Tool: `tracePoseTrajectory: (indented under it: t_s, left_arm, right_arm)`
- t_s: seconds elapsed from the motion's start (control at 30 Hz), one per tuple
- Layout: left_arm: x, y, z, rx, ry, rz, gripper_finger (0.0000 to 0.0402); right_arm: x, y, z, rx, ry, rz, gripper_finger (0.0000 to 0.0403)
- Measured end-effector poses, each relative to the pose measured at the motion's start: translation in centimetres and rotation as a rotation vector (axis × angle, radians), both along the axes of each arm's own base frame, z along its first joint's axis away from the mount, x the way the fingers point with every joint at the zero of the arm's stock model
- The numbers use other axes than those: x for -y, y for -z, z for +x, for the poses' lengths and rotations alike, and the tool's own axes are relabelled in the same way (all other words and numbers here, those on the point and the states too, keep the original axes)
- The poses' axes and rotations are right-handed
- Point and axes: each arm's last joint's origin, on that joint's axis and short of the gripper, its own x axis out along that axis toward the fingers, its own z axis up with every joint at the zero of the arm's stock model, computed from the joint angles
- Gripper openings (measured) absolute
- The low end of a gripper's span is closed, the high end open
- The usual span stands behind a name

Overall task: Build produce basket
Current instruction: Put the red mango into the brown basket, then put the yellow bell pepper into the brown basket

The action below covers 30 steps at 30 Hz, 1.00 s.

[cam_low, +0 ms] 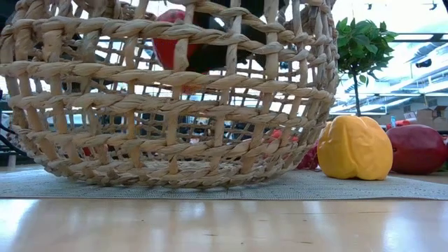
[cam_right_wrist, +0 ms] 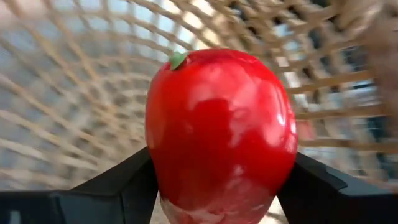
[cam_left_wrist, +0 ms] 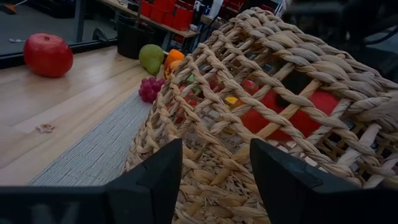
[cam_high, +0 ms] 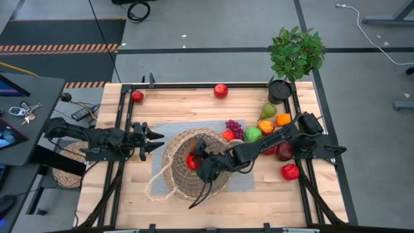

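Note:
The tan wicker basket (cam_high: 187,173) stands on a grey mat (cam_high: 169,131) mid-table, and it fills the low view (cam_low: 168,105). My right gripper (cam_high: 194,160) reaches inside it, shut on a red pepper (cam_right_wrist: 221,134). The red pepper also shows through the weave (cam_low: 173,42) (cam_left_wrist: 283,112). My left gripper (cam_high: 159,141) is open, level at the basket's left wall (cam_left_wrist: 211,124). More produce lies to the basket's right: purple grapes (cam_high: 233,125), a green apple (cam_high: 253,134), a pear (cam_high: 268,111), an orange (cam_high: 283,119) and a yellow pepper (cam_low: 355,147). My right gripper pinches the red pepper at its two sides (cam_right_wrist: 155,155), one finger (cam_right_wrist: 118,190) on each side. It comes from the table's right, slanting down into the basket. The red pepper hangs high inside the basket, clear of its bottom (cam_low: 175,38). Whether my left gripper touches the basket wall, I cannot tell.
Single red fruits lie near the far edge (cam_high: 220,90) (cam_high: 137,96) and near the right edge (cam_high: 290,171) (cam_high: 284,152). A potted plant (cam_high: 294,55) stands at the far right corner. The basket's thin handle loop (cam_high: 154,188) lies mostly on the mat at its near left.

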Motion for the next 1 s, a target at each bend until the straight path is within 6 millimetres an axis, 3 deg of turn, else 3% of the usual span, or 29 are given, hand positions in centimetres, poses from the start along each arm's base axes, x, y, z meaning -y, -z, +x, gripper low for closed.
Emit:
tracePoseTrajectory:
  t_s: [0.23, 0.5, 0.87, 1.0]
  left_arm:
    - [0.0, 0.0, 0.0, 0.0, 0.0, 0.0, 0.0196]
    - [0.0, 0.0, 0.0, 0.0, 0.0, 0.0, 0.0196]
    - [0.0, 0.0, 0.0, 0.0, 0.0, 0.0, 0.0195]
    - [0.0, 0.0, 0.0, 0.0, 0.0, 0.0, 0.0198]
  right_arm:
    - [1.0, 1.2, -0.2, -0.073, 0.012, 0.25, 0.0276]
    - [1.3, 1.4, -0.3, -0.082, 0.09, 0.343, 0.028]
    - [1.2, 1.0, 0.0, -0.015, 0.13, 0.348, 0.0378]
    - [0.5, -0.8, 0.6, 0.046, 0.125, 0.341, 0.0396]
